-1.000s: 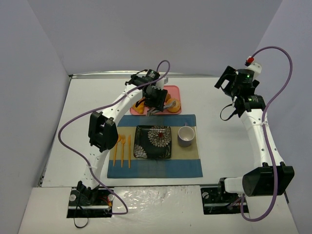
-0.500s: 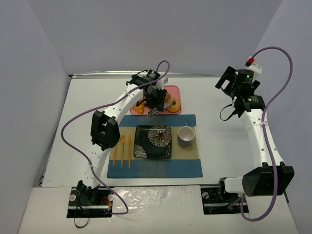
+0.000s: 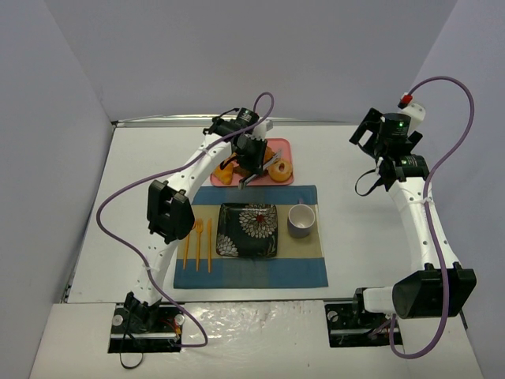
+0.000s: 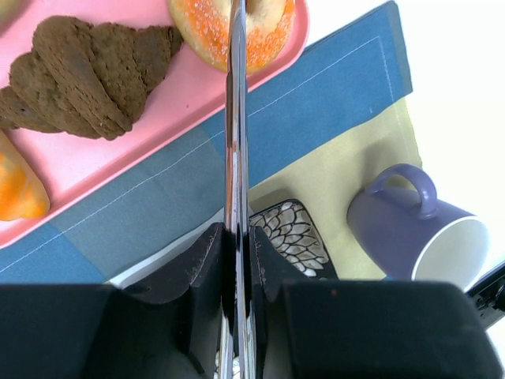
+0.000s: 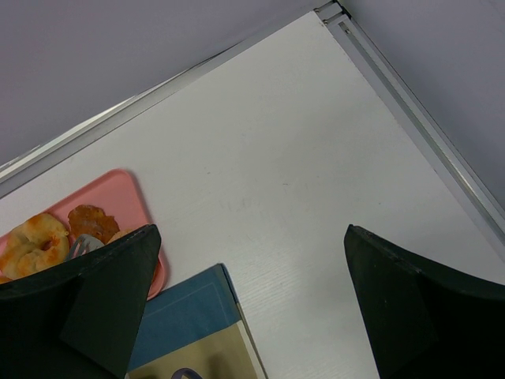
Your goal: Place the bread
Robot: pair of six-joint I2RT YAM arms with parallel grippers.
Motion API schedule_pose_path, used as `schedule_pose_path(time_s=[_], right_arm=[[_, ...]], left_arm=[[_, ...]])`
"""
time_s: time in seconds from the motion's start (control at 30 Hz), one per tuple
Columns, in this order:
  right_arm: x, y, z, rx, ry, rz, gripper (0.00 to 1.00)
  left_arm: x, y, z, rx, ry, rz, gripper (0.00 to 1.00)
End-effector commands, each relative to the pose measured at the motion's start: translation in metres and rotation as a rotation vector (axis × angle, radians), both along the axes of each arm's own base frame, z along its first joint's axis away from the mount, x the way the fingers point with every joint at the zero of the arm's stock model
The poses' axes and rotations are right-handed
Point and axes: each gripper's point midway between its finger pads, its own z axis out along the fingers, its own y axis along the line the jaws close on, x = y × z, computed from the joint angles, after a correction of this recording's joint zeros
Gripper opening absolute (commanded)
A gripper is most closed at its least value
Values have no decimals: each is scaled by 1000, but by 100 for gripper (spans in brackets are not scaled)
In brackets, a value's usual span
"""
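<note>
The bread (image 3: 280, 169), a ring-shaped golden bun, lies at the right end of the pink tray (image 3: 282, 144). In the left wrist view the bread (image 4: 272, 35) is at the top edge. My left gripper (image 3: 252, 160) hovers over the tray, shut on a thin metal utensil (image 4: 236, 142) seen edge-on. The utensil's far end reaches the bun's middle. In the left wrist view my left gripper (image 4: 237, 237) clamps the utensil between both pads. My right gripper (image 3: 364, 136) is open and empty, high at the back right, far from the tray.
A dark brown croissant (image 4: 79, 71) and an orange roll (image 4: 16, 189) share the tray. On the blue and tan placemat (image 3: 308, 272) sit a black patterned plate (image 3: 248, 230), a purple cup (image 3: 301, 220) and orange forks (image 3: 197, 241).
My left gripper has shifted a little farther back over the tray with the utensil, and more of the bun shows beside it. The right arm has not moved.
</note>
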Motion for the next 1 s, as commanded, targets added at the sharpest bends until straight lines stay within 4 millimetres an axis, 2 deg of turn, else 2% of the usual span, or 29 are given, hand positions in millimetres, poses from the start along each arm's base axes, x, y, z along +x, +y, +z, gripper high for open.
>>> schedule_pose_path(time_s=[0.0, 0.03, 0.2, 0.3, 0.47, 0.7, 0.8, 0.97], right_arm=[[0, -9, 28, -16, -98, -36, 100], [0, -9, 28, -17, -98, -36, 100], [-1, -10, 28, -21, -98, -42, 100], [-2, -11, 29, -22, -99, -48, 100], [-1, -11, 26, -22, -95, -50, 100], [0, -12, 26, -23, -95, -53, 100], [0, -13, 27, -30, -96, -62, 100], [0, -14, 28, -28, -99, -62, 100]], left_arm=[[3, 1, 77, -96, -149, 5, 4], [3, 2, 77, -95, -148, 7, 7], [3, 6, 68, -75, -118, 13, 41], [1, 5, 62, -92, -84, -1, 49], [5, 3, 60, -108, -77, -6, 52], [19, 2, 54, -175, -40, 7, 52], [18, -4, 54, -186, -40, -26, 52], [16, 4, 45, -109, -42, -35, 52]])
